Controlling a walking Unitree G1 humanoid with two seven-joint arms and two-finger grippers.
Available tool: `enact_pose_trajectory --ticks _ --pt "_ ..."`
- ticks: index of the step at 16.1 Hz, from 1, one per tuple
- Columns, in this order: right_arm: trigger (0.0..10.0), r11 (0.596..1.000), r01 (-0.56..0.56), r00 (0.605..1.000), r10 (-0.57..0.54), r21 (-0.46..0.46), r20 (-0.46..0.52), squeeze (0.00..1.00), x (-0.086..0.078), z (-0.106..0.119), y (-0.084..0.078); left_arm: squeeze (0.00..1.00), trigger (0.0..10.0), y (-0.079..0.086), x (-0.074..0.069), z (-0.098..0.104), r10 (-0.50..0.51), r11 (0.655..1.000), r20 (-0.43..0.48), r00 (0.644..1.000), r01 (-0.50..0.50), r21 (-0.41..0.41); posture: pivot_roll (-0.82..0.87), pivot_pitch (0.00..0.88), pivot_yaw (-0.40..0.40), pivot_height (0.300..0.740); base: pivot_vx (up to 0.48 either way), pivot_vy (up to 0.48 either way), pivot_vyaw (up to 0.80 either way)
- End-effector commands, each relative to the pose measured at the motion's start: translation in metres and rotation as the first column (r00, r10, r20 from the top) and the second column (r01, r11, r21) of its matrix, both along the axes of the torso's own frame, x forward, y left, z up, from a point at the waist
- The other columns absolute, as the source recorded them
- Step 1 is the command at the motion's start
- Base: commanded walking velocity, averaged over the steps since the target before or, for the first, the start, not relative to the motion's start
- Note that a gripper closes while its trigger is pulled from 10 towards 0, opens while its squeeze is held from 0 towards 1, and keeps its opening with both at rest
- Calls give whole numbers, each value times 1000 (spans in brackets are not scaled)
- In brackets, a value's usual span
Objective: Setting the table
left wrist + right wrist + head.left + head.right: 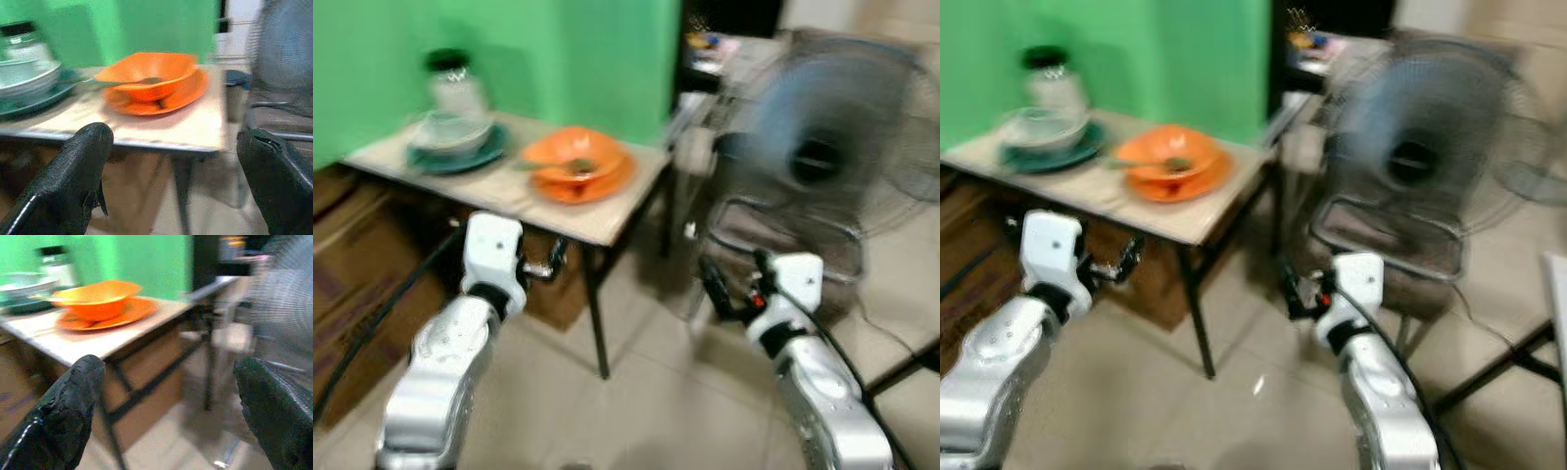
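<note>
Upper left, blurred: a jar [456,80] behind a white bowl [453,132] on a teal plate [458,157]; then an orange bowl [574,157] holding a spoon, on an orange plate [582,183]. Below the table [504,191], left gripper [176,166] and, lower right, right gripper [166,406] gape wide, empty. A fan [822,147] smears upper right.

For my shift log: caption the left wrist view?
Open left gripper faces the table, aimed toward orange bowl on orange plate.

Motion blur smears the fan [818,147], the jar [453,83] and the spoon [570,166] in the orange bowl [576,155], and the bench [509,191] hides its far legs.
</note>
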State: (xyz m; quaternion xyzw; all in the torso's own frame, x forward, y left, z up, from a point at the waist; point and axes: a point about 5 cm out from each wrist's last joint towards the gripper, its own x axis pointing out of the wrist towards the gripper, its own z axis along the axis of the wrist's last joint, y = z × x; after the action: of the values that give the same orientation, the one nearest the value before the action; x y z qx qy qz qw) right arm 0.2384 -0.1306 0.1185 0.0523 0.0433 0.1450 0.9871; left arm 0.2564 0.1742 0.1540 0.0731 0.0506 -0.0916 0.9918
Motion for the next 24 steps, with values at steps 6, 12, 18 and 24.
enact_pose_trajectory --ticks 6,12,18,24 --pt "10000 998 26 999 -27 53 26 878 3 8 -3 1000 10000 -4 3 3 -16 1000 10 1000 16 -8 61 0 -6 740 0 0 0" --pt "10000 999 -41 999 41 7 -23 0 3 1 7 1000 10000 -3 3 4 -9 1000 12 1000 9 -9 64 0 -10 740 0 0 0" --pt "10000 998 -50 998 51 -29 21 0 2 5 13 1000 10000 -2 2 6 -16 1000 17 1000 16 -6 66 0 -8 740 169 0 400" --pt "10000 979 190 977 -196 76 85 0 10 12 -9 1000 10000 -3 2 7 -31 1000 15 999 31 -4 67 0 -7 740 262 0 0"
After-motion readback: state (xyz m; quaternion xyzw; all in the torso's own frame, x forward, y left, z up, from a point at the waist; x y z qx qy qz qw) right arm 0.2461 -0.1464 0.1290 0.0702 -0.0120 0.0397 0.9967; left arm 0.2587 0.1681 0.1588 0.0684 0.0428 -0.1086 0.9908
